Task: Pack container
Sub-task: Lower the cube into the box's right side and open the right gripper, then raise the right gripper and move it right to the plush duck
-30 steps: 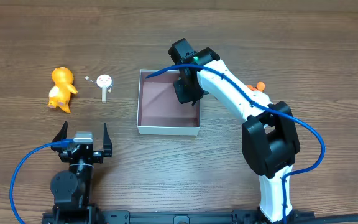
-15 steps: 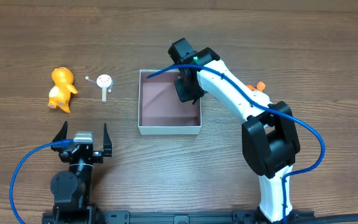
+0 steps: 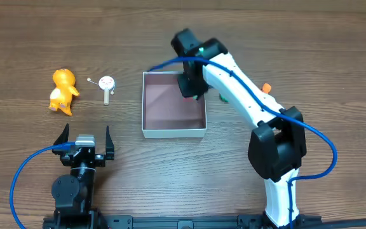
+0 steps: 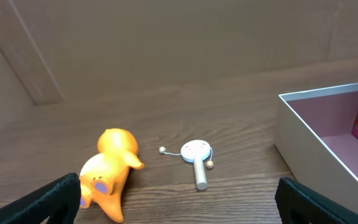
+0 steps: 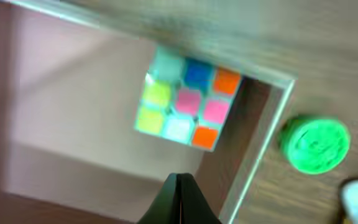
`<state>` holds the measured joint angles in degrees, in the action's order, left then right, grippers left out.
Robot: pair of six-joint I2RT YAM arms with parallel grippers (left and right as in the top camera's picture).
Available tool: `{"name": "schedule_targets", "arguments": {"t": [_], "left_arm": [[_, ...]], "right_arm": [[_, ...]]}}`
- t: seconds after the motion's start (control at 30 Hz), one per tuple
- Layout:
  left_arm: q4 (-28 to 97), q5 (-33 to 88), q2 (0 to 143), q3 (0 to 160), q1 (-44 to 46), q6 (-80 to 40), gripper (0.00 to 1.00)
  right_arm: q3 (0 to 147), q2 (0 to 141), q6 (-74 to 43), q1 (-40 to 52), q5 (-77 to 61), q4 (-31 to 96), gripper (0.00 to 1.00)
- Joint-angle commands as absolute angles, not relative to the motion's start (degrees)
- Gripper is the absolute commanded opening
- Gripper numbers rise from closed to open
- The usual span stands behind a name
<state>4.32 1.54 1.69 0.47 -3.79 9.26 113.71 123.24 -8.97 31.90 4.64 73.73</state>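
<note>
- Two tools, two states: the right tool (image 5: 179, 182) is clenched on nothing, its dark fingers pressed into one thin wedge. It hangs over the far right corner of the container (image 3: 172, 132).
- Straight beneath it a cube (image 5: 187, 106) lies flat on the container floor, tucked into that corner and close to both walls. Its top is a grid of small glossy squares in yellow, pink, blue, orange and pale green. A corner spot, I judge, leaves the rest of the floor free for more toys.
- That container is shallow and square, with thin white walls and a dull mauve inside. It stands mid-worktop between the arms, probably so that either can reach it.
- Just outside its right wall a green disc (image 5: 316, 144) rests on the worktop (image 3: 170, 184); it is round and plastic-looking, with a raised pattern on top.
- A small orange piece (image 3: 267, 87) peeps out beside the right arm, too hidden to name.
- At the near left, the left tool (image 3: 85, 133) is released, spread wide and empty, and faces the toys.
- Well left of the container an orange duck (image 3: 63, 91), smooth and rounded, appears to lie on its side. Near it, apart, is a white rattle drum (image 3: 107, 84) with a short pale handle and tiny beads.
</note>
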Motion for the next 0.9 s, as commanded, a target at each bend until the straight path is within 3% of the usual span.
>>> {"name": "schedule_targets", "arguments": {"t": [0.0, 0.27, 0.47, 0.57, 0.87], "left_arm": [[4.3, 2.5, 1.8, 0.3, -4.2, 10.2, 1.00], [4.3, 2.5, 1.8, 0.3, -4.2, 10.2, 1.00], [4.3, 2.5, 1.8, 0.3, -4.2, 10.2, 1.00], [4.3, 2.5, 1.8, 0.3, -4.2, 10.2, 1.00], [4.3, 2.5, 1.8, 0.3, -4.2, 10.2, 1.00]], "right_arm": [[125.6, 122.4, -9.0, 31.7, 4.8, 77.0, 0.04], [147.0, 122.4, -16.8, 20.6, 11.4, 93.7, 0.04], [148.1, 120.9, -18.2, 8.3, 3.3, 97.1, 0.05], [144.5, 120.2, -16.8, 5.4, 3.0, 97.1, 0.11], [118.4, 120.2, -22.9, 4.6, 11.1, 96.8, 0.10]]}}
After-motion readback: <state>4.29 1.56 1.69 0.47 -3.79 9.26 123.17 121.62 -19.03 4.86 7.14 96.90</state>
